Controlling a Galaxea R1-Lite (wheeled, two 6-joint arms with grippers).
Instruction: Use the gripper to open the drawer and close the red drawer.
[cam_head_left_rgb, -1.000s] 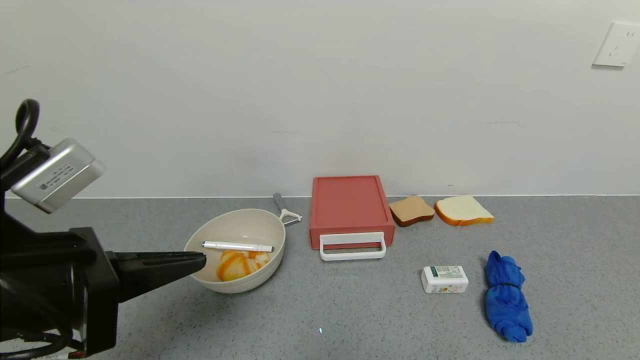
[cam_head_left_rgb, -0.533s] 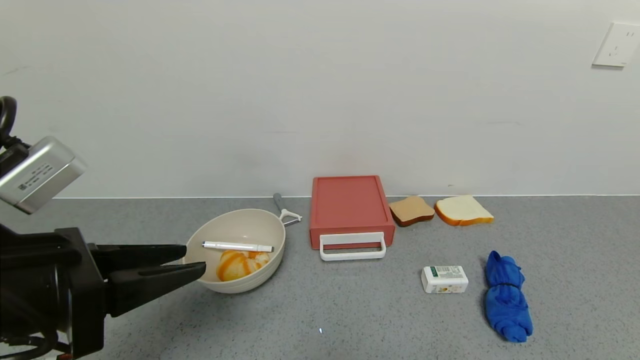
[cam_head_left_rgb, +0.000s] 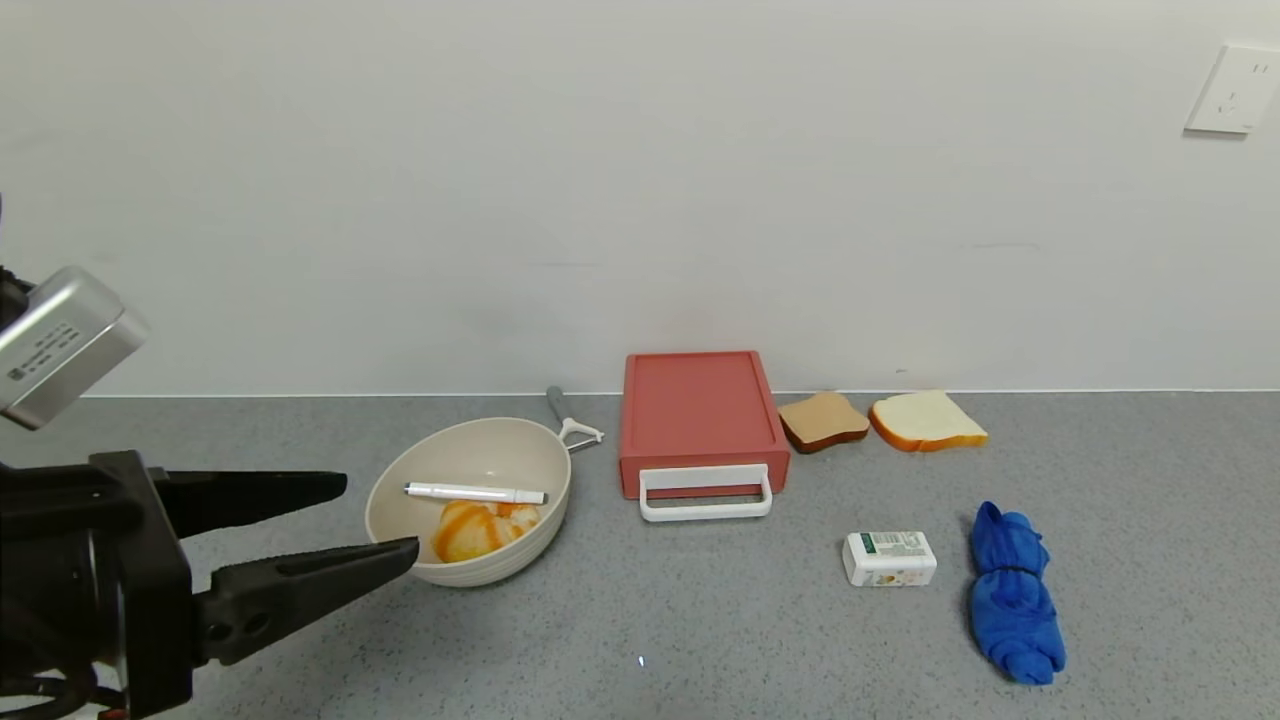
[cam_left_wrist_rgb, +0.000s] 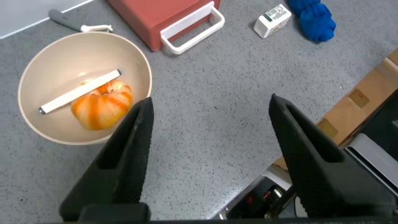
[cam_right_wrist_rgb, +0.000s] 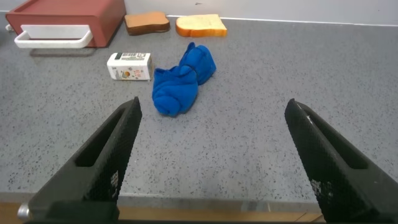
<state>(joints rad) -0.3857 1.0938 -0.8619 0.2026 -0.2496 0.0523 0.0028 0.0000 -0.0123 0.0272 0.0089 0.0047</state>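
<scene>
In the head view the left pincer (cam_head_left_rgb: 375, 520) hangs at the near left of the grey surface (cam_head_left_rgb: 700, 640), its two black fingers spread wide and pointing right, their tips just beside the near-left rim of the beige bowl (cam_head_left_rgb: 468, 500). The drawer (cam_head_left_rgb: 700, 420) sits far back in the middle, close to the wall, shut so far as can be judged, with its white loop handle (cam_head_left_rgb: 705, 493) facing the near side. From the pincer the drawer lies to the right and farther off, with the bowl between them; the handle's long axis runs left to right, so the tray should slide out toward the near edge. The right arm does not show in this view. In the left wrist view the left pincer's fingers (cam_left_wrist_rgb: 127, 155) stand well apart over the surface, the bowl beneath one of them holding a white pen (cam_left_wrist_rgb: 81, 91) and an orange-striped item (cam_left_wrist_rgb: 102, 106), the drawer beyond. In the right wrist view the right pincer (cam_right_wrist_rgb: 217, 155) is likewise spread, well above the near surface, with a blue cloth (cam_right_wrist_rgb: 182, 81) and a small white box (cam_right_wrist_rgb: 129, 66) ahead and the handle farther off to the left. Which arm is nearer the handle is hard to tell from these views; the left, raised and aimed that way, looks the one at work.
</scene>
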